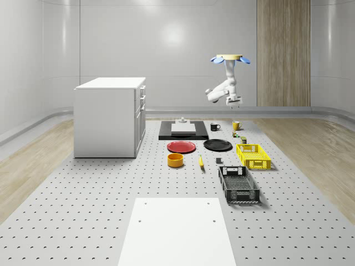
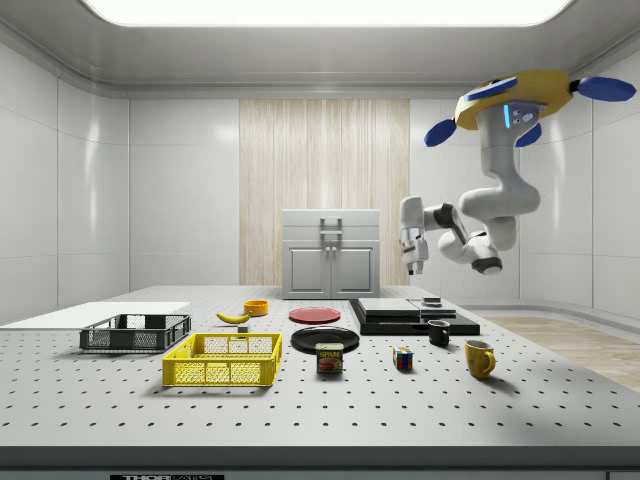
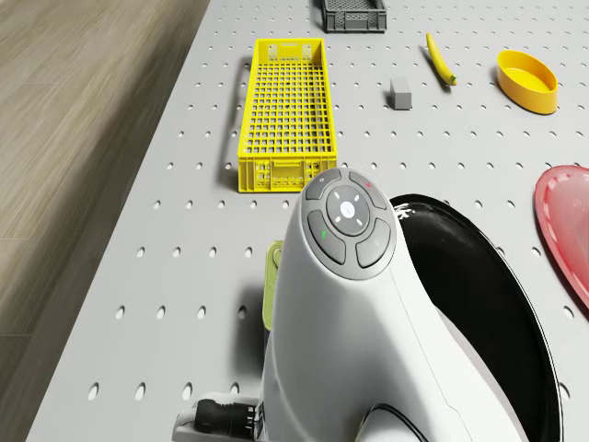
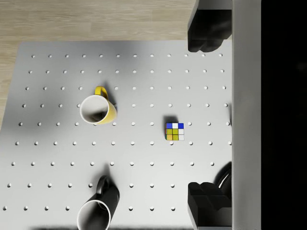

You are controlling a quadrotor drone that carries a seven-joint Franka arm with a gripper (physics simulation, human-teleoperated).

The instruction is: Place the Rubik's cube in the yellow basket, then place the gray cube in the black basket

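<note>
Wrist view looks straight down at the Rubik's cube (image 4: pixel 174 132), which sits loose on the table (image 4: pixel 144 191) between the two fingers (image 4: pixel 207 31), so the gripper (image 4: pixel 207 120) is spread wide and holding nothing. Probably it's lining up for a top-down grab. Side view has the drone (image 2: pixel 525 100) hovering high over the table's far-right end, gripper (image 2: pixel 413 268) well above the Rubik's cube (image 2: pixel 402 358). Yellow mug (image 4: pixel 98 109) and a black mug (image 4: pixel 98 208) sit nearby, so the drop needs to stay clean. Yellow basket (image 1: pixel 253 155) waits empty; gray cube (image 3: pixel 400 92) sits beside it, near the black basket (image 1: pixel 238 184).
</note>
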